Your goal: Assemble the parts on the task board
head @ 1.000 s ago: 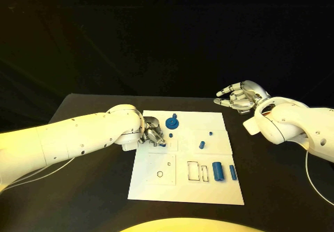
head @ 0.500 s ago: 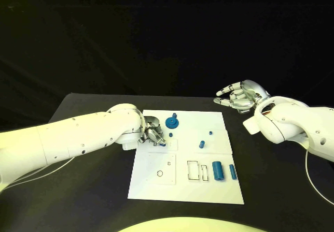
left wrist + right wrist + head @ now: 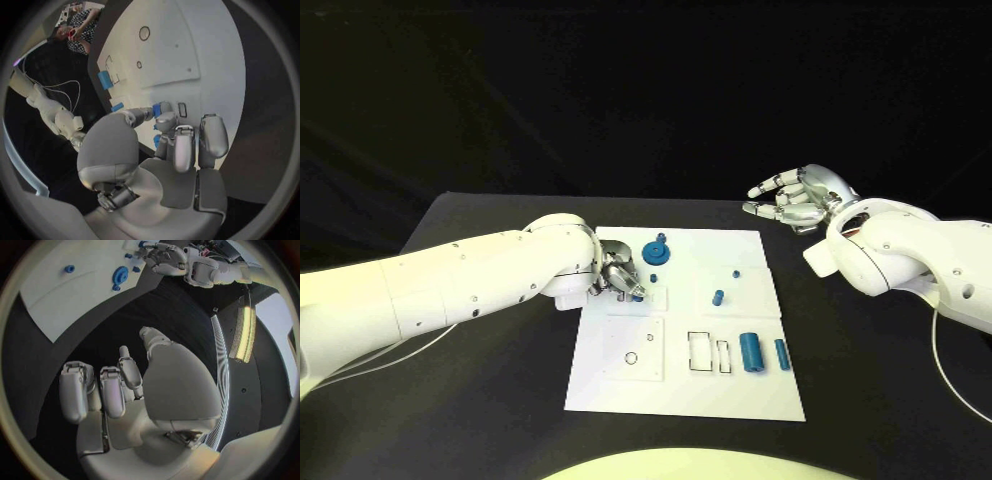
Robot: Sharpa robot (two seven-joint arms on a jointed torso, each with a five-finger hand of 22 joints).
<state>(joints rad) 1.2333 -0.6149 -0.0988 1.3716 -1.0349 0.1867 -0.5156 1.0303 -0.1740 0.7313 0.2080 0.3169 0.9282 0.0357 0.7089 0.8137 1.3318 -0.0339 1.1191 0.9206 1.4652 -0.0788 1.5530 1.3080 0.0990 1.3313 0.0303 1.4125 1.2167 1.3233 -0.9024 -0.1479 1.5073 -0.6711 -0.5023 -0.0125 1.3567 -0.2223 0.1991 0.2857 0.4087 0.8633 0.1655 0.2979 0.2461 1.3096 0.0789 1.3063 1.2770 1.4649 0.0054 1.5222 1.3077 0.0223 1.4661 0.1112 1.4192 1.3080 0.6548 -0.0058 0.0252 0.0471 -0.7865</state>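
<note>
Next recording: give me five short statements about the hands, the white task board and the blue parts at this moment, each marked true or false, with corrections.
1. The left hand is over the white task board with a small blue part at its fingers. True.
2. The right hand holds a blue part. False: it is empty, fingers apart.
3. The right hand is over the board. False: it is beyond the board's far right corner.
4. A blue gear-shaped part stands near the board's far edge. True.
5. Two blue cylinders lie near the board's right edge. True.

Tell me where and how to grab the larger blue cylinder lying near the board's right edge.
Judging by its pose, pinch the larger blue cylinder across its long curved sides at mid-length, coming straight down from above. It lies flat on the task board, and the smaller blue cylinder sits beside it, so keep the fingers narrow.
</note>
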